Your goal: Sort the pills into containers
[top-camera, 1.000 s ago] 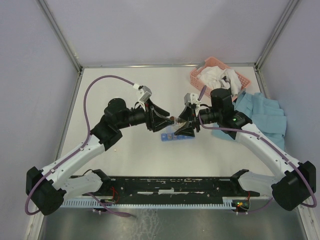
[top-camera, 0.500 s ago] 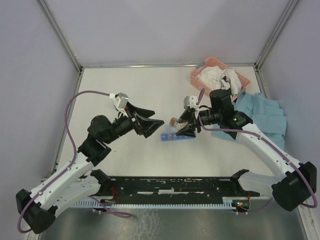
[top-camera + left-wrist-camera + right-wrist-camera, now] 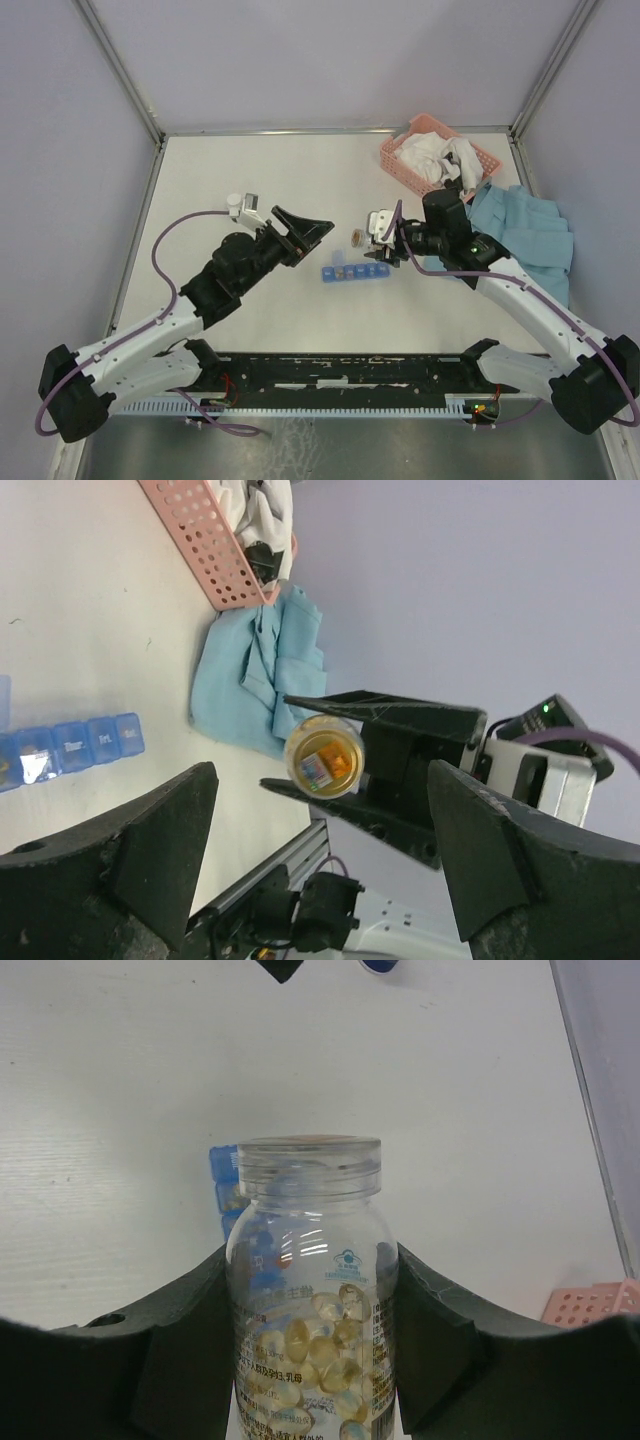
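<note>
My right gripper (image 3: 374,250) is shut on a clear capped bottle (image 3: 355,238), held high over the table near the blue pill-organiser strip (image 3: 354,271). In the right wrist view the bottle (image 3: 310,1210) stands between my fingers (image 3: 180,1360), with yellowish pills (image 3: 320,1345) in its lower half and the strip (image 3: 221,1186) behind it. My left gripper (image 3: 306,229) is open and empty, raised to the left of the bottle. The left wrist view looks across at the bottle's lid (image 3: 323,755) and the strip (image 3: 75,745).
A pink basket (image 3: 400,150) with white cloth stands at the back right, also in the left wrist view (image 3: 205,540). A light blue cloth (image 3: 530,225) lies beside the right arm. A small blue object (image 3: 380,964) shows at the top edge of the right wrist view.
My left gripper has pulled back to the left, away from the bottle, and now stands open. My right gripper has kept the bottle and lowered it slightly towards the strip.
</note>
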Robot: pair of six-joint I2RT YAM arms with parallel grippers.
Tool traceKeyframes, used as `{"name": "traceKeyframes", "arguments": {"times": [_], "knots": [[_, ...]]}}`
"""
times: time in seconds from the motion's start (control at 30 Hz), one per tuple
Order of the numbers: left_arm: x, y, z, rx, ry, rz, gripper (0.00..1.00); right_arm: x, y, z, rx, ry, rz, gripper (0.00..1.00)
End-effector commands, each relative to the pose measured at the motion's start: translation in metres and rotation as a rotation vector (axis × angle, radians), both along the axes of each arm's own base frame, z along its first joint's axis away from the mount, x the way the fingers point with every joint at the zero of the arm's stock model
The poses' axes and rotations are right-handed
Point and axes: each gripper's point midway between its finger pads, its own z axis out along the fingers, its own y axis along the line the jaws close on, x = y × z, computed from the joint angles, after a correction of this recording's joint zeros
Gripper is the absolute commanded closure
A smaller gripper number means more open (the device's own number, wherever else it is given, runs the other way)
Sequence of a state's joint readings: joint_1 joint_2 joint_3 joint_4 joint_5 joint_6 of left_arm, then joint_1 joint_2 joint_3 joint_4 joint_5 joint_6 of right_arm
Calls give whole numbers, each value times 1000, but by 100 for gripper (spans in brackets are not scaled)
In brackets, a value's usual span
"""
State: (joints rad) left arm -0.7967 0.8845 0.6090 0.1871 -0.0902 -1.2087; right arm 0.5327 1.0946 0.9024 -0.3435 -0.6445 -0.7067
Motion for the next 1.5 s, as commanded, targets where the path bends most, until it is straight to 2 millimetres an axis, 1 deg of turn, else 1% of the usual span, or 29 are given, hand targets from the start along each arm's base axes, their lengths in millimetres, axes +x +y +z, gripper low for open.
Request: {"name": "traceKeyframes", "arguments": {"times": [0.0,0.1,0.2,0.37,0.63,0.77,0.87,1.0,1.1,1.27,1.4,1.47], "knots": [[15,-11,18,-55,72,102,9,15,1,15,-8,-137,-32,91],[17,-27,15,-32,91,91,9,14,2,13,-18,-145,-29,91],[18,-38,15,-22,93,82,9,12,5,11,-23,-145,-19,91],[19,-43,8,14,102,94,9,14,7,11,-33,-158,-27,91],[13,-56,11,7,96,51,14,13,10,9,-42,-156,-27,91],[11,-62,6,13,105,34,16,14,11,9,-42,-156,-30,91],[10,-64,4,15,107,29,21,14,10,8,-46,-154,-33,91],[9,-65,4,13,104,25,24,15,11,6,-49,-151,-35,91],[8,-65,6,10,93,19,30,15,11,6,-50,-151,-34,91],[6,-68,4,11,92,-4,37,15,12,7,-47,-147,-37,91],[3,-71,3,2,90,-25,48,15,12,7,-42,-135,-41,91],[1,-72,4,-1,81,-37,56,15,13,7,-38,-124,-42,91]]}}
